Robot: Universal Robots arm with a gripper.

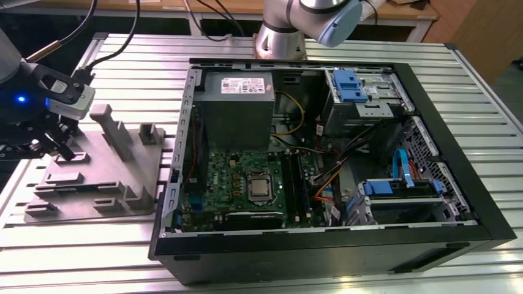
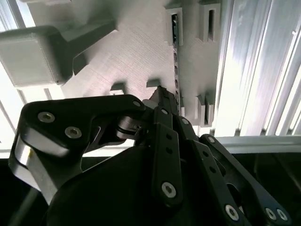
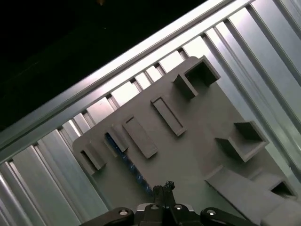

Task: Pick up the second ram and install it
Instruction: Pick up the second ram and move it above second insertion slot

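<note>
- Second wrist view: ram (image 2: pixel 176 56) stands on edge in a slot of the grey plate (image 2: pixel 136 52), a thin dark strip running away from the claw (image 2: pixel 163 94).
- First wrist view: same ram (image 3: pixel 123 157) shows as a blue-green strip in the plate (image 3: pixel 197 122); claw (image 3: pixel 164 187) sits just beside its near end.
- Claw looks closed, tips together, nothing seen between them. Can't tell if it touches the ram.
- Exterior view: claw (image 1: pixel 54 144) is low over the plate (image 1: pixel 98 184) on the table (image 1: pixel 139 55), at the exterior view's left, well apart from the open case (image 1: pixel 327 239) and motherboard (image 1: pixel 237 177).
- Step in hand, my read: the pick; ram not yet lifted.
- To do it well: jaws likely need to open and straddle the board's flat faces, nearer mid-length than the end, so it doesn't tilt.
- Lift straight along the slot walls; sideways drag could jam or bend the thin board.
- Grip firm but light.
</note>
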